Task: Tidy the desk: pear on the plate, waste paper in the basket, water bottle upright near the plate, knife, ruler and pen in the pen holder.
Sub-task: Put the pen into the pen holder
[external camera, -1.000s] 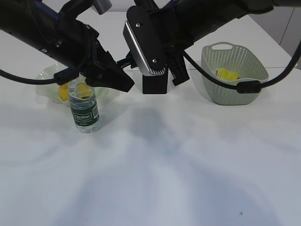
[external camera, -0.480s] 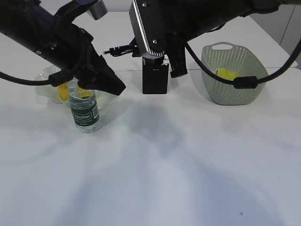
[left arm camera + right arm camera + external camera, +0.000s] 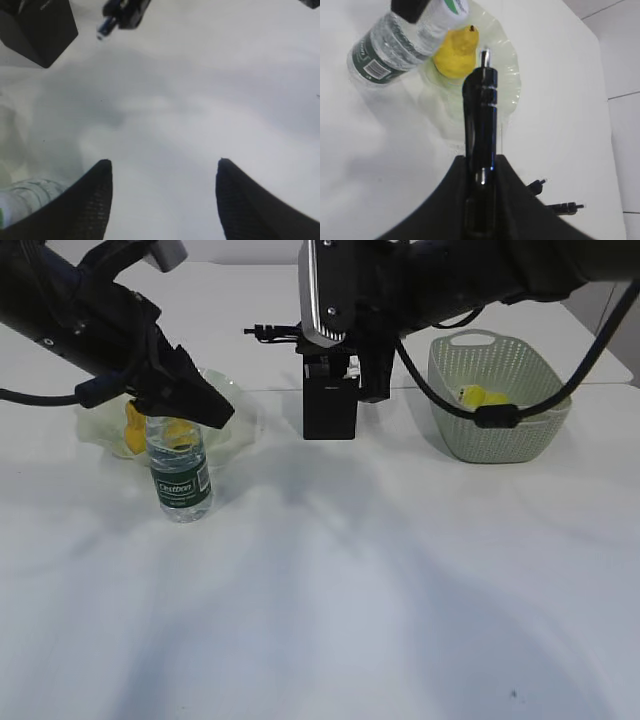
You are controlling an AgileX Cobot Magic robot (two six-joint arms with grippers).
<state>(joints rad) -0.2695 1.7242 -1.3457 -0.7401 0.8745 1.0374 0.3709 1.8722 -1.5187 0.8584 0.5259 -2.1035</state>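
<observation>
My right gripper (image 3: pixel 312 338) is shut on a black pen (image 3: pixel 481 115) and holds it level, just above the black pen holder (image 3: pixel 330 408); its tip (image 3: pixel 262 331) points left. The water bottle (image 3: pixel 180 476) stands upright in front of the pale green plate (image 3: pixel 232 400), where the yellow pear (image 3: pixel 456 54) lies. My left gripper (image 3: pixel 205 405) hangs open and empty above the bottle's cap. The yellow waste paper (image 3: pixel 481 396) rests inside the sage basket (image 3: pixel 497 435). I cannot make out the knife or the ruler.
In the left wrist view, bare white desk (image 3: pixel 200 100) lies between my open fingers (image 3: pixel 95 200), with the pen holder (image 3: pixel 37 27) at top left. Two small dark tips (image 3: pixel 564 206) show at the right wrist view's lower right.
The right arm has shifted slightly right, keeping the pen near the top of the holder. The left arm has moved to the left.
</observation>
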